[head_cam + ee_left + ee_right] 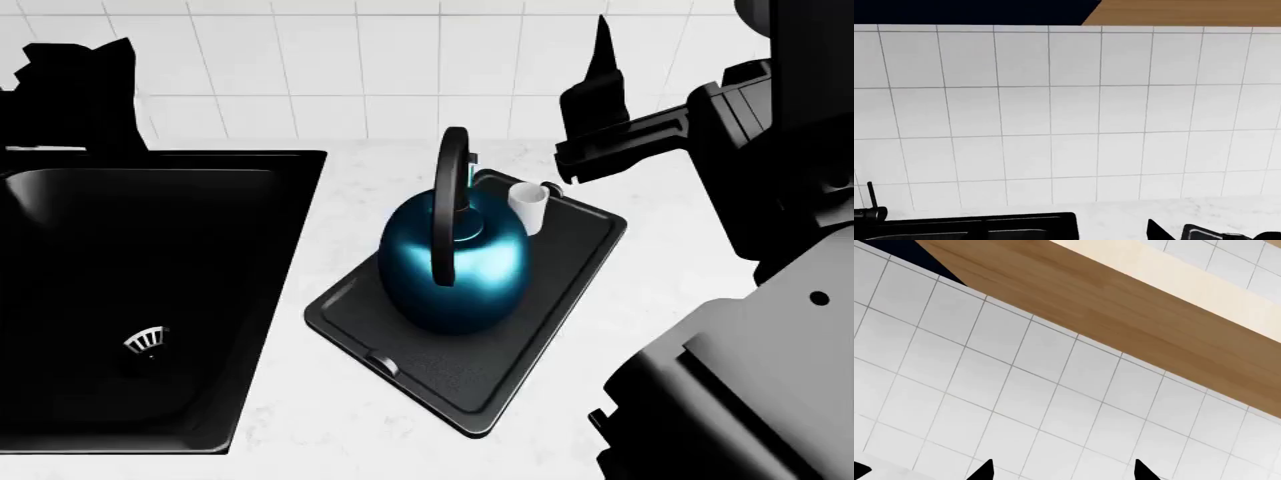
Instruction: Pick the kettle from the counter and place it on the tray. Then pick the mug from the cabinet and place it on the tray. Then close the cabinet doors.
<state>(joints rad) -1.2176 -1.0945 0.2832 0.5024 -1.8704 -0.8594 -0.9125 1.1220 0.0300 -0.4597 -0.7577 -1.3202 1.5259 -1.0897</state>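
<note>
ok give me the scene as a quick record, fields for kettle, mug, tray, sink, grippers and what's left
kettle: teal kettle upright on the tray
mug: white mug on the tray, just behind the kettle
tray: black tray angled on the counter
sink: black sink left of the tray
right gripper: right gripper raised, fingers apart, empty
left gripper: hard to tell
left to do: cabinet doors, out of view

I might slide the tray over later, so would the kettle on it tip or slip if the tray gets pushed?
The kettle looks rigid, round and wide-bodied, so it probably resists tipping, though its tall handle raises its height. Its glossy shell suggests it could slide on the tray. The mug beside it looks lighter and likelier to shift.
</note>
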